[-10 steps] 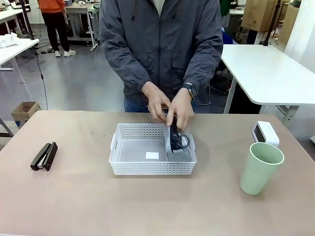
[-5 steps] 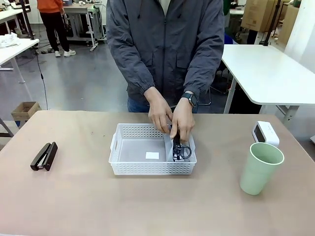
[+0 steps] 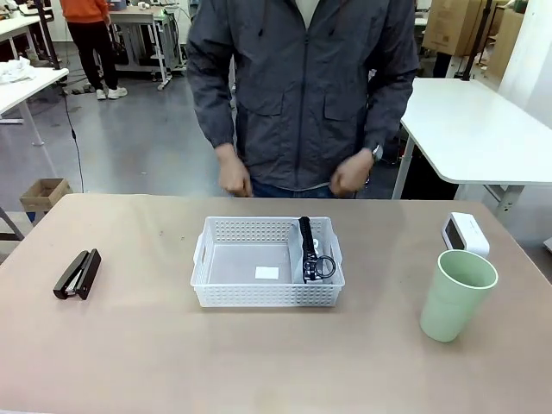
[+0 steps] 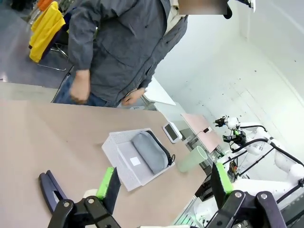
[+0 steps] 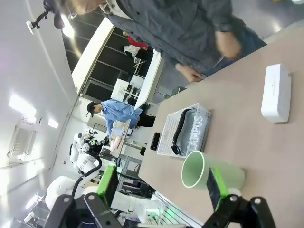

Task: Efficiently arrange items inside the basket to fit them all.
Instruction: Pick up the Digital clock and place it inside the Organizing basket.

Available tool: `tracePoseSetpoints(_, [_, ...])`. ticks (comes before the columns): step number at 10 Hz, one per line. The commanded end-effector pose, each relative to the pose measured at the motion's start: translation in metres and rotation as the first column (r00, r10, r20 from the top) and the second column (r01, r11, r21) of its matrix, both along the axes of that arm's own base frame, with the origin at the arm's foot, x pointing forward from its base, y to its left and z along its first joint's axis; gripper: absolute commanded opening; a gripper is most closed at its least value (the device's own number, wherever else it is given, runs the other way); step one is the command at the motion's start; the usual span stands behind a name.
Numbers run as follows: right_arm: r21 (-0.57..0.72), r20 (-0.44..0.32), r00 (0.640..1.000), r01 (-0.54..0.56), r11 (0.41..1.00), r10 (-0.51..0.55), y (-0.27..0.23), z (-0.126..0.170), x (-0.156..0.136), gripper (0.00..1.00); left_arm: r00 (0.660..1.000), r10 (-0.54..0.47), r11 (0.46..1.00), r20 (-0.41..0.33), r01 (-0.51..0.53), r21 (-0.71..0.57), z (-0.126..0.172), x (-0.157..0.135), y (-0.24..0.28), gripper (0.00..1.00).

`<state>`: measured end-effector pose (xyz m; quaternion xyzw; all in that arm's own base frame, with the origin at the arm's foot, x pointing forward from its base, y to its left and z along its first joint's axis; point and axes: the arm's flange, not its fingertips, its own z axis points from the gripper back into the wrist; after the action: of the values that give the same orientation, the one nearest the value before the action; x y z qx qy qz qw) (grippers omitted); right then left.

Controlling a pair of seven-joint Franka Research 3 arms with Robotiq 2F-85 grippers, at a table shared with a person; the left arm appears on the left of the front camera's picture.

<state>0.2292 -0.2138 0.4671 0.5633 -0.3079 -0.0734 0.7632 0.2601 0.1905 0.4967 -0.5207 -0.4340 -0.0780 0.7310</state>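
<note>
The shoe [image 3: 309,250] stands on its side along the right end of the basket [image 3: 250,226], which sits mid-bench [image 3: 259,362]. The stapler [image 3: 78,274] lies well to its left. The cup [image 3: 457,295] stands to its right, with the white box [image 3: 466,233] just behind the cup. The left end effector [image 4: 164,178] and right end effector [image 5: 161,180] are both released — fingers wide, grasping nothing. The person's hands [image 3: 233,179] hang at the jacket hem, clear of the basket.

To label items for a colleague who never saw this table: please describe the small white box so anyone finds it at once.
On the brown table, go to the end on the robot's right, where a tall pale-green cup stands. Behind it, toward the far edge, lies the small white box: low and rounded, unlike the cup.
</note>
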Motion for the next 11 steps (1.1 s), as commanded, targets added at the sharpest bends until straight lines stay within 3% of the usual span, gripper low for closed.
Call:
tracePoseSetpoints(1, [-0.001,0.037,0.999,0.0,1.0,0.0,-0.002,0.003,0.002,1.0,0.999,-0.002,1.0,0.033,0.002,-0.003,0.002,0.001,0.0,1.0])
tracePoseSetpoints(5, [-0.001,0.037,0.999,0.0,1.0,0.0,-0.002,0.003,0.002,1.0,0.999,-0.002,1.0,0.033,0.002,-0.003,0.002,0.001,0.0,1.0])
tracePoseSetpoints(6, [0.0,0.0,1.0,0.002,1.0,-0.002,0.0,0.002,0.0,1.0,0.999,-0.002,1.0,0.033,0.002,-0.003,0.002,0.001,0.0,1.0])
tracePoseSetpoints(9, [-0.343,-0.132,0.991,-0.023,0.939,-0.024,0.068,0.041,0.072,1.0,0.999,-0.002,1.0,0.033,0.002,-0.003,0.002,0.001,0.0,1.0])
tracePoseSetpoints(11, [-0.525,-0.21,0.975,-0.053,0.849,-0.068,0.11,0.047,0.115,1.0,0.999,-0.002,1.0,0.033,0.002,-0.003,0.002,0.001,0.0,1.0])
